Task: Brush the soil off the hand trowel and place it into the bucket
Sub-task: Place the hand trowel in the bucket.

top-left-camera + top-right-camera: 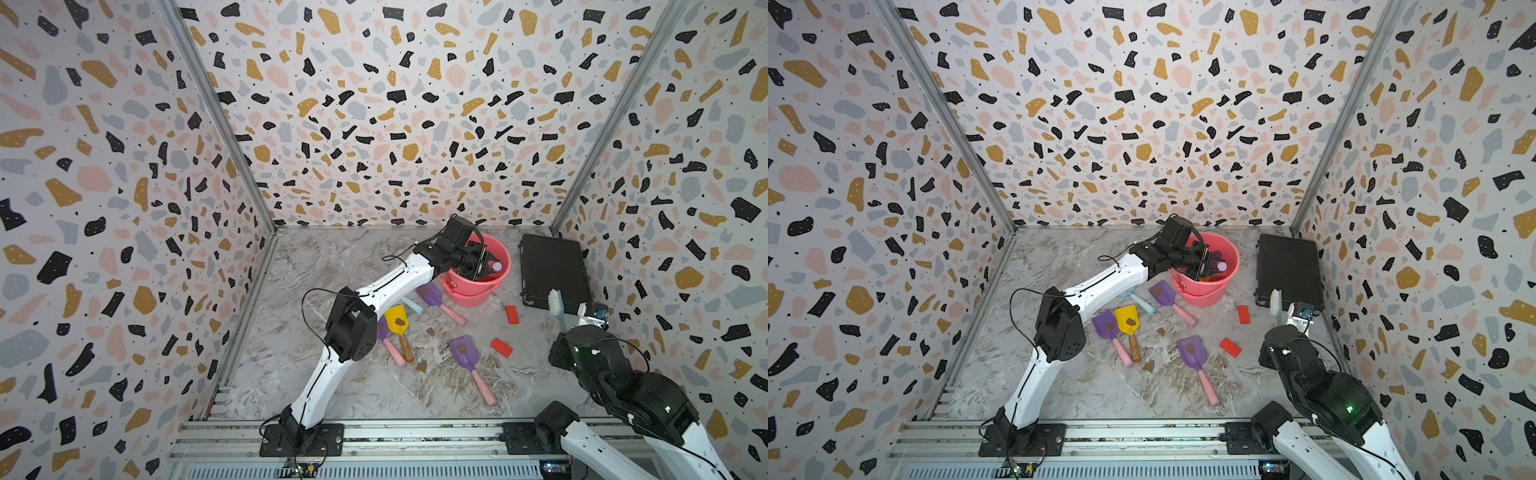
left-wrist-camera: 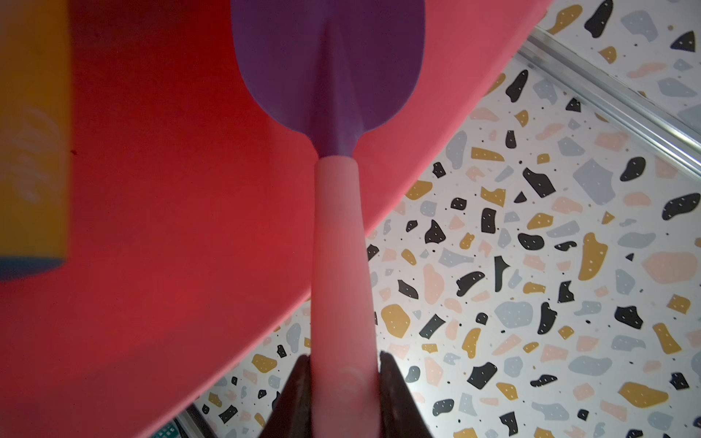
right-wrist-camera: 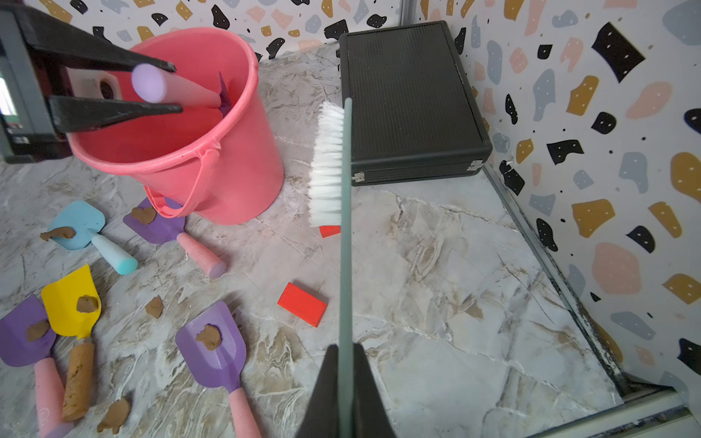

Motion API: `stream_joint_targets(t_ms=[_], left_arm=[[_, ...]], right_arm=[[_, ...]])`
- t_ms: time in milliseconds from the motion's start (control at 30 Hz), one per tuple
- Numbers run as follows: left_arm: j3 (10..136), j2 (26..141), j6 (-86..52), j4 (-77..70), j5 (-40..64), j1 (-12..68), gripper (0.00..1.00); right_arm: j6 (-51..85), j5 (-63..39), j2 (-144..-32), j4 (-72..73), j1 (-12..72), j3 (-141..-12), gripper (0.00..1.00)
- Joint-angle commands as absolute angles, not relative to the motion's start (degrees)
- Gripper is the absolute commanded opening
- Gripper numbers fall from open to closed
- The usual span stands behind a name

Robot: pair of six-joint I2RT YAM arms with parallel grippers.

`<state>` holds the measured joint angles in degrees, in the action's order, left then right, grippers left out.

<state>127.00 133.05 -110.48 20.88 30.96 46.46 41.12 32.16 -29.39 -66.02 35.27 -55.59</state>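
Terrazzo-patterned walls enclose a marbled counter (image 1: pixel 324 266), where the coral-pink bucket (image 3: pixel 235 182) stands just beside a closed black case (image 3: pixel 409 94). Reaching over the bucket's rim, the left jaws are clamped on the pink handle of a purple hand trowel (image 2: pixel 341 246), pinching it near its butt end. The blade hangs down inside the bucket and the handle tip (image 1: pixel 496 266) pokes out above the rim. That blade-first hold looks chosen so the tool can drop straight in once let go. The blade face seen from the left wrist carries no soil. The right jaws are clenched on the thin grey-green handle of a white-bristled brush (image 3: pixel 328 163). It is held upright and off the counter, near the case's front edge, probably parked there to keep clear of the left arm (image 1: pixel 399 278). 5 other trowels lie on the counter in front of the bucket, among them a yellow one (image 3: pixel 72 303) and a blue one (image 3: pixel 77 223). Each carries a blob of soil (image 3: pixel 208 336), and 2 red blocks (image 3: pixel 302 304) lie nearby.
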Motion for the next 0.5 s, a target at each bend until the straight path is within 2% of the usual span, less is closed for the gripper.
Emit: stream_joint_targets(t_ms=[0, 333, 467], left_arm=[[127.08, 134.01, -111.19, 21.20, 29.82, 46.58, 0.00], [132.41, 138.37, -113.31, 27.51, 29.01, 46.71, 0.00], [134.25, 139.18, -112.84, 28.49, 28.37, 46.89, 0.12]], right_arm=[[41.02, 32.08, -28.92, -67.14, 35.42, -55.98, 0.00], [40.75, 31.69, -28.85, -67.42, 35.42, -56.60, 0.00], [40.36, 31.92, -28.49, -67.77, 35.40, -56.87, 0.00]])
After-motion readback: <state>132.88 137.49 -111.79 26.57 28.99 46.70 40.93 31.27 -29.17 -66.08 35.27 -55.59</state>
